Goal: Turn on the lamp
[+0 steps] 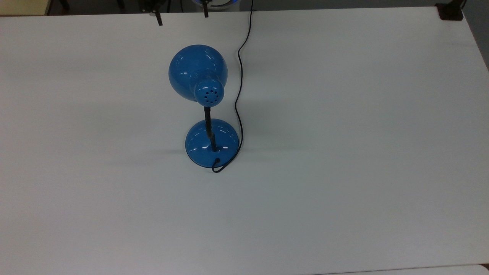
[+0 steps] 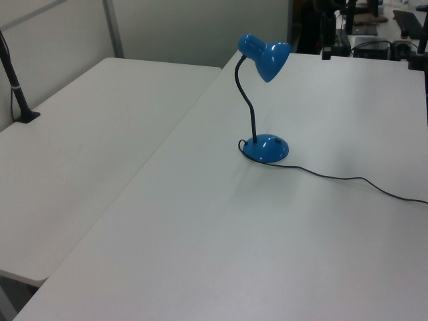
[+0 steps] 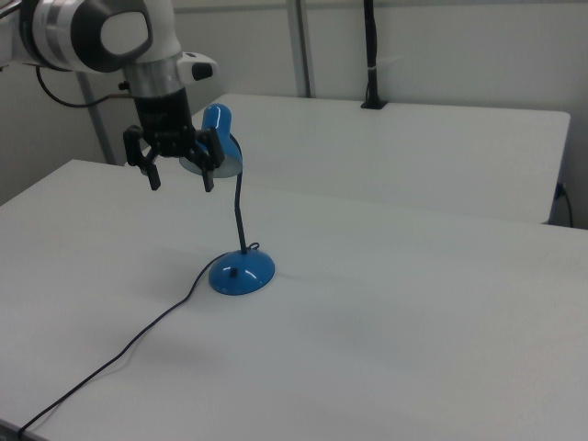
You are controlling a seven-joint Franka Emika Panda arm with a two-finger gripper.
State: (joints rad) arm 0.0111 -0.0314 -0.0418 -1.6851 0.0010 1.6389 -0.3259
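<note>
Early approach, by the look of it: pincer (image 3: 180, 176) hanging in the air with fingers spread wide and nothing between them, up near the far edge of the desk (image 1: 344, 114) in the top view, level with the shade in the right view and apart from it. No contact with the lamp (image 1: 204, 105) yet, and no glow from under the shade, so the switching judged not yet done. Next move likely a descent toward the round base (image 3: 242, 273), where a small dark nub on its upper face may be the switch, though too small to be sure; calls for a careful line past the shade and the thin neck, and a light press so the base does not slide. Lamp standing upright near the middle of the desk, glossy blue, domed shade (image 2: 271, 59) tipped downward, vent holes ringed in its cap (image 1: 208, 93), slim black neck (image 2: 249, 107) curving up from the base. Black cord (image 1: 240, 76) leaving the base in a small loop and trailing away across the desk toward its far edge in the top view.
</note>
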